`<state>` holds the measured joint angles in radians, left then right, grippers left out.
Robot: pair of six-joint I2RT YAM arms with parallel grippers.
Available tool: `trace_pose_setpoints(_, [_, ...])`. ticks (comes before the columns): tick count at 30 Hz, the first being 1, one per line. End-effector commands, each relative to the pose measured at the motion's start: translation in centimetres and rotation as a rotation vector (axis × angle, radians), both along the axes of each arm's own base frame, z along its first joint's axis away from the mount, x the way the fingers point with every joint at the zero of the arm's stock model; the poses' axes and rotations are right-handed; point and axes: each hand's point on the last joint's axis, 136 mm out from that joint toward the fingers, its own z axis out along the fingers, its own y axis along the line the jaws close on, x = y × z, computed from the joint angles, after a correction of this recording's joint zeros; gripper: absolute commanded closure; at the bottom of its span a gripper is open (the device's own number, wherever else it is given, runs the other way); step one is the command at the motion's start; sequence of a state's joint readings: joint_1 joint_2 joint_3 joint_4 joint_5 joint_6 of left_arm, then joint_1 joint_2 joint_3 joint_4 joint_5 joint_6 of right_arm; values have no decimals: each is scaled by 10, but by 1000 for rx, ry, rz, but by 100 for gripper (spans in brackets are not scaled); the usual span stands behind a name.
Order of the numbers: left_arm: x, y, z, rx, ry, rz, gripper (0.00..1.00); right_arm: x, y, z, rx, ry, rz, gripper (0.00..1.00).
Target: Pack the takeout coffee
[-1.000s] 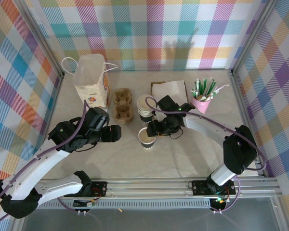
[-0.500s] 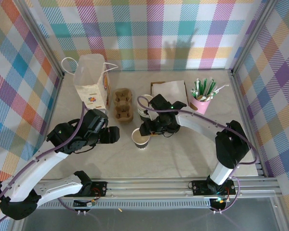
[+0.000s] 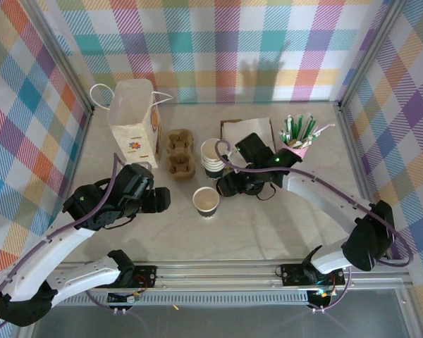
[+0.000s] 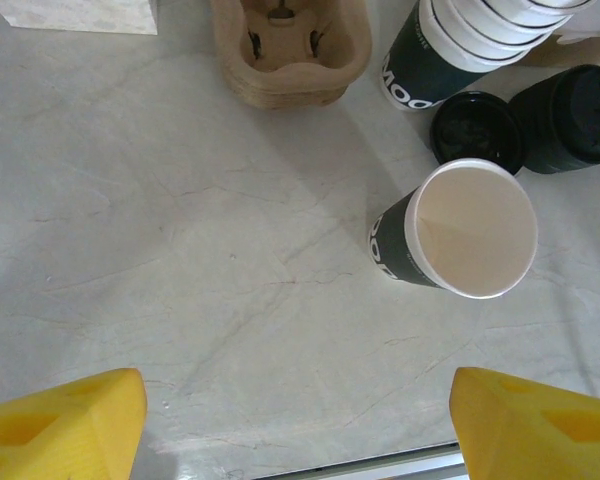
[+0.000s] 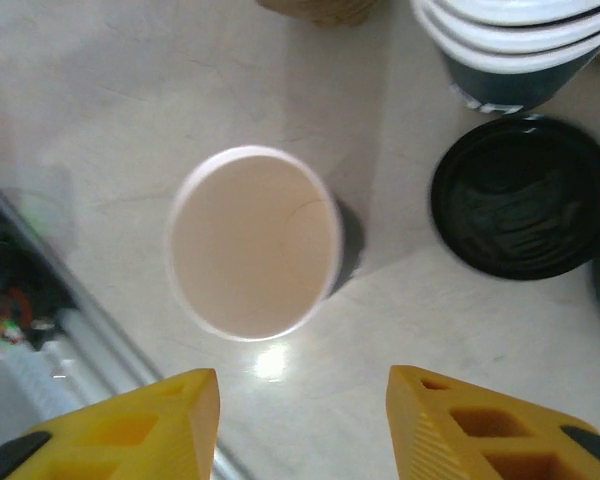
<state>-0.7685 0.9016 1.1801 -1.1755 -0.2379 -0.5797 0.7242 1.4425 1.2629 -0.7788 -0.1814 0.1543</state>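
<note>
Marble tabletop (image 3: 268, 236): lidless cup (image 3: 206, 201) upright at centre, apparently awaiting the black lid (image 5: 525, 195) at its two o'clock; my right gripper (image 5: 300, 395) hovers part-spread, empty; my left gripper (image 4: 295, 400) wide, idle.

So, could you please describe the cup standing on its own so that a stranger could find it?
Find the brown cup carrier mid-table, with a stack of cups to its right. Just below that stack in the top view stands a single cup. Unlike its neighbours it is not nested, and it stands open with no lid.
</note>
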Motion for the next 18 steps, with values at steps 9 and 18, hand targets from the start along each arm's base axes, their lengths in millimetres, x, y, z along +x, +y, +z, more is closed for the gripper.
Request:
trace_pose_setpoints(9, [-7,15,-4,-1,-9,46,21,34,-8,-84,-239,-76,185,52])
trace_pose_setpoints(18, [-14,26,0,9,-20,58,21,45,5,-110,-225,-107,234,51])
